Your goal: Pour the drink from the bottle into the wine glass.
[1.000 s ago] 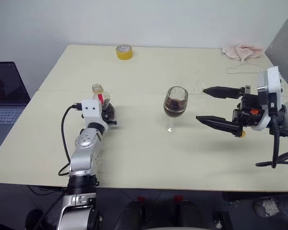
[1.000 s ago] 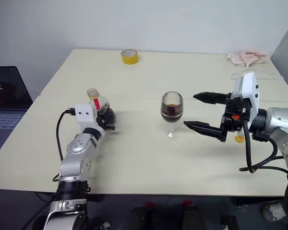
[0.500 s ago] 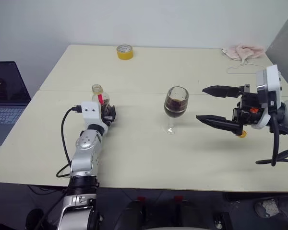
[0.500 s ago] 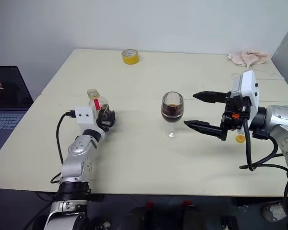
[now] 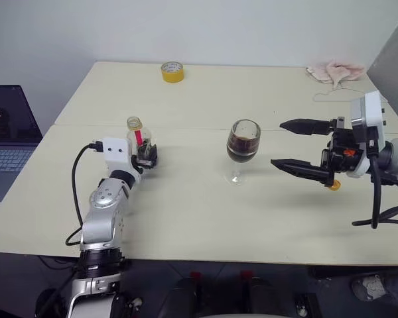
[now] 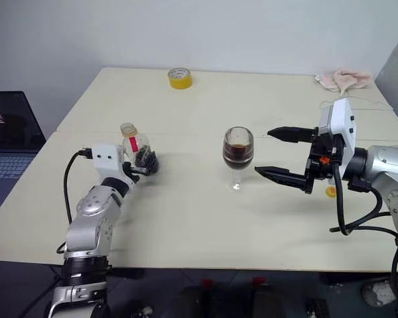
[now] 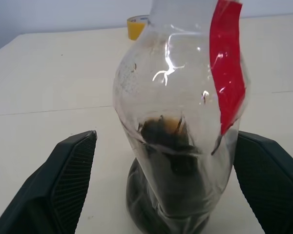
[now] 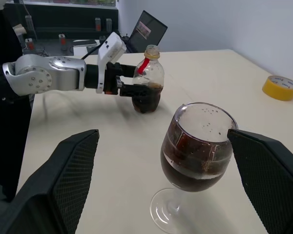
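The bottle (image 5: 138,134) stands upright and uncapped on the left part of the table, with a red label strip and a little dark drink (image 7: 168,195) in its base. My left gripper (image 5: 146,158) is open just in front of it. In the left wrist view the fingers (image 7: 63,180) flank the bottle (image 7: 180,112) with a gap on each side. The wine glass (image 5: 243,144) stands mid-table, about half full of dark drink (image 8: 195,168). My right gripper (image 5: 298,146) hovers open to the right of the glass, pointing at it, with nothing between its fingers.
A yellow tape roll (image 5: 172,71) sits at the table's far edge and a pink cloth (image 5: 335,69) with a thin cord lies at the far right. A small yellow round thing (image 6: 331,191) lies under my right hand. A laptop (image 5: 6,132) stands off the table's left side.
My left gripper has let go of the bottle, opening wide, and drawn back a little toward me. The bottle stays upright where it was. The right arm has not moved.
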`<state>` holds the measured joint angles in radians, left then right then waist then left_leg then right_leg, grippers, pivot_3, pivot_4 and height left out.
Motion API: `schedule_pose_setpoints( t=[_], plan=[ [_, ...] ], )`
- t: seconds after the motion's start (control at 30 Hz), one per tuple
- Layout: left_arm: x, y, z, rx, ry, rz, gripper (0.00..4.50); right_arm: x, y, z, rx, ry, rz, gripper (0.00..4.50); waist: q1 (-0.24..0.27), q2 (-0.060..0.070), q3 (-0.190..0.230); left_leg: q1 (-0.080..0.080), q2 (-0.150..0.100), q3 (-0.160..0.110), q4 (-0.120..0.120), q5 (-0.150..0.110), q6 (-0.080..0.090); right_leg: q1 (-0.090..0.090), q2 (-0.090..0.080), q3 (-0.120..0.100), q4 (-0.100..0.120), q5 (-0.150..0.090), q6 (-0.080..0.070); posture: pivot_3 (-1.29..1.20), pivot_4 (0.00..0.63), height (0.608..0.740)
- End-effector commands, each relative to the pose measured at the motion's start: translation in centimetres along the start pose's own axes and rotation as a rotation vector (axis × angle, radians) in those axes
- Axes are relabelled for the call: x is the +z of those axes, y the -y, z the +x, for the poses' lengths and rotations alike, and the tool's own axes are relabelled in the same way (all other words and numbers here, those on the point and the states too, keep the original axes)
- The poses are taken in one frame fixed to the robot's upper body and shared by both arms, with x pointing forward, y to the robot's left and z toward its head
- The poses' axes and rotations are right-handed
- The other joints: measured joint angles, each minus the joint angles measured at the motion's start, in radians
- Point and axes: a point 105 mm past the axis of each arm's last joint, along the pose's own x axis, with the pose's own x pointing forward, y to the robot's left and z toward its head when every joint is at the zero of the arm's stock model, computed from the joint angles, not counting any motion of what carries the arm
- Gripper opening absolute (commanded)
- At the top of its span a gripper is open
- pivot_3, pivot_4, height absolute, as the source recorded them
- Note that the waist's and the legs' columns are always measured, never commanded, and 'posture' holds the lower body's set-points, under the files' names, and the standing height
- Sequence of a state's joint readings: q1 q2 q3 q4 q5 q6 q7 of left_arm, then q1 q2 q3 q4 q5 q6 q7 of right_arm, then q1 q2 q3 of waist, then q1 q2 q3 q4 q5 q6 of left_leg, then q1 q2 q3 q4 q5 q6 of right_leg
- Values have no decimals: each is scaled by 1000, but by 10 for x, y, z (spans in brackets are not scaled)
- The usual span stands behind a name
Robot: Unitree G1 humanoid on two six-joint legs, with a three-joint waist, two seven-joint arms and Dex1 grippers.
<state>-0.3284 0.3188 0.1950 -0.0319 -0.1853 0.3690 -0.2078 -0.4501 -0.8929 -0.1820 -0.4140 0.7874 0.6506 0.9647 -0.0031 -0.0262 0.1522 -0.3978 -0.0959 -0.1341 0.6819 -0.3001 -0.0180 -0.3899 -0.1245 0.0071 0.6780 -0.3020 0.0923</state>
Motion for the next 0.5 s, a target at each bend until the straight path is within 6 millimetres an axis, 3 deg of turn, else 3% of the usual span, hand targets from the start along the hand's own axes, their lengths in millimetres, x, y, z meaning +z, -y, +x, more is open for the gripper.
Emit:
schedule_pose_setpoints(
  t=[0.03, 0.4, 0.5],
  plan=[
    [17, 2, -6, -33, 36, 7, 4453, 10, 1, -1, 5, 21, -54, 4500, 0, 0, 0, 0, 0, 0, 0, 0, 0, 0, 0, 0, 0, 0, 0, 0, 150, 740],
    [24, -5, -37, -75, -28, 94, 4453, 5, 5, -12, -27, -18, -55, 4500, 0, 0, 0, 0, 0, 0, -1, 0, 0, 0, 0, 1, -1, 0, 0, 0, 150, 740],
    [26, 0, -49, -238, -54, 90, 4453, 6, 7, -15, -31, -11, -49, 4500, 0, 1, 0, 0, 1, 0, -2, 0, 0, 0, 1, 1, -1, 0, 0, 0, 150, 740]
  ],
)
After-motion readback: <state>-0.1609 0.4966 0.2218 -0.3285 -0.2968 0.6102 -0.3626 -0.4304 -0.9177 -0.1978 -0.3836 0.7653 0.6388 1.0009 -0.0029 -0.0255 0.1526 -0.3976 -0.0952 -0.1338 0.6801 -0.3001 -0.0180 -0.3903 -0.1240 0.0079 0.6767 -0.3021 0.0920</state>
